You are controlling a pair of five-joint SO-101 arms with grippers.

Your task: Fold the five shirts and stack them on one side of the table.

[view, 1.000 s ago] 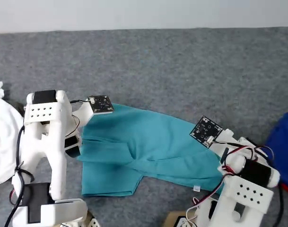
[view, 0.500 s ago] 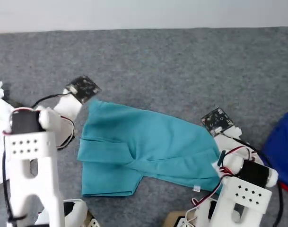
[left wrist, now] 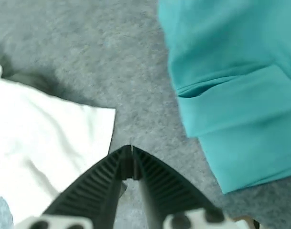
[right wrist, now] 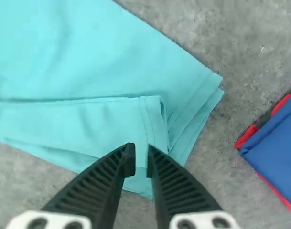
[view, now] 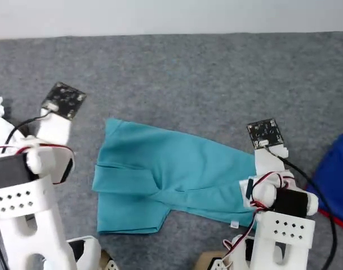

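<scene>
- Table: grey, felt-like top that carries everything listed below.
- Teal shirt: flat on the middle of the table between my two arms, long side slanting from far left to near right. A sleeve is folded in over the body on the left half, leaving a crease across it. A second layer doubles up along the near right hem.
- White shirt: crumpled at the table's left edge, apart from the teal shirt with a strip of bare table between them.
- Blue shirt: at the right edge, apart from the teal shirt, with a red layer showing under its near side.
- My left gripper: fingers pressed together at the tips, nothing between them. It hangs over the bare strip, white shirt on one side and teal shirt on the other.
- My right gripper: fingers a narrow slit apart, holding nothing. It hangs over the near right end of the teal shirt, by the doubled hem.
- White tag: small, at the teal shirt's near right edge.
</scene>
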